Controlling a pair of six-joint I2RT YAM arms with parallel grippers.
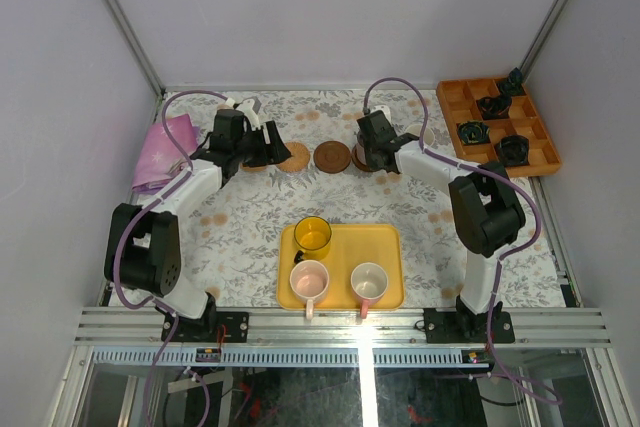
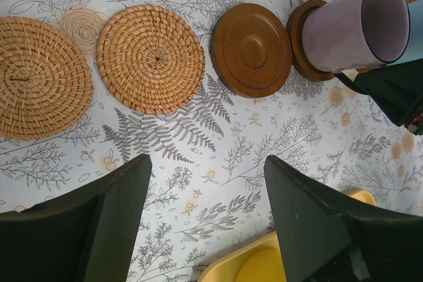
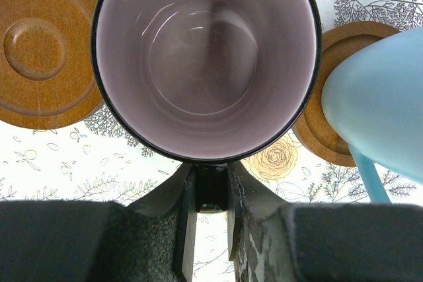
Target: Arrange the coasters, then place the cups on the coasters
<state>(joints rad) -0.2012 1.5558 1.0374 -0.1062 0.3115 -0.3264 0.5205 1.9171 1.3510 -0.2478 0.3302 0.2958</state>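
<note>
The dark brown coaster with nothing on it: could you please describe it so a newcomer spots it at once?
On the floral table, find the row of coasters along the far side. The bare dark brown coaster sits in the middle of that row. The tan woven coaster on its left differs in colour, and the brown coaster on its right lies under the purple-grey cup.

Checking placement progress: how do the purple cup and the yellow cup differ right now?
Purple cup is in the far coaster row, over a brown coaster; yellow cup stands on the yellow tray. Right fingers pinch the purple cup's handle; nothing holds the yellow cup. Both look empty.
</note>
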